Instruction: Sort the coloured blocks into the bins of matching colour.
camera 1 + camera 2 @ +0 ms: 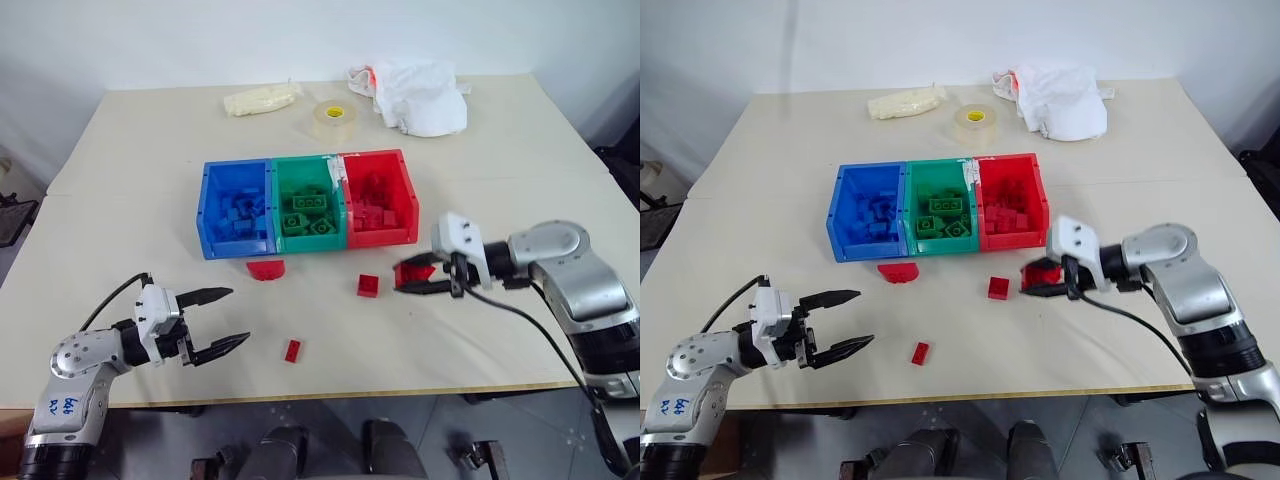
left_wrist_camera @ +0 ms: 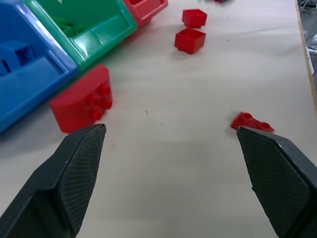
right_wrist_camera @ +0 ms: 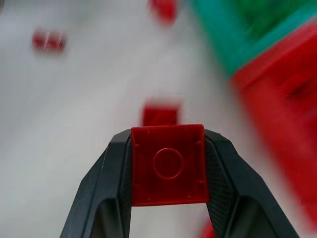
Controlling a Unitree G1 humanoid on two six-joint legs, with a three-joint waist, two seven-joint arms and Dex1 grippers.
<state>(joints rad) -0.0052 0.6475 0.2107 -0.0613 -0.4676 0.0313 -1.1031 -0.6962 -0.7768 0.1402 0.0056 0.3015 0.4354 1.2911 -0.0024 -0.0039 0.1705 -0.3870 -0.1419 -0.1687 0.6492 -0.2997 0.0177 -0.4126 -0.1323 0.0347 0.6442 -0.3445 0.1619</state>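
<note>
Right gripper (image 1: 413, 277) is clamping a square red block (image 3: 168, 164) at 5 o'clock of red bin (image 1: 405, 196) — left gripper (image 1: 222, 319) is gaping wide, empty.

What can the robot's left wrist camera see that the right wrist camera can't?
Left wrist view alone: the blue bin, the half-round red block, and the left hand, open, holding nothing. Right wrist view alone: the right hand, shut on a square red block, its hollow underside facing the camera. Both: the green bin, the red bin, a loose square block and the tiny narrow block on the table.
</note>
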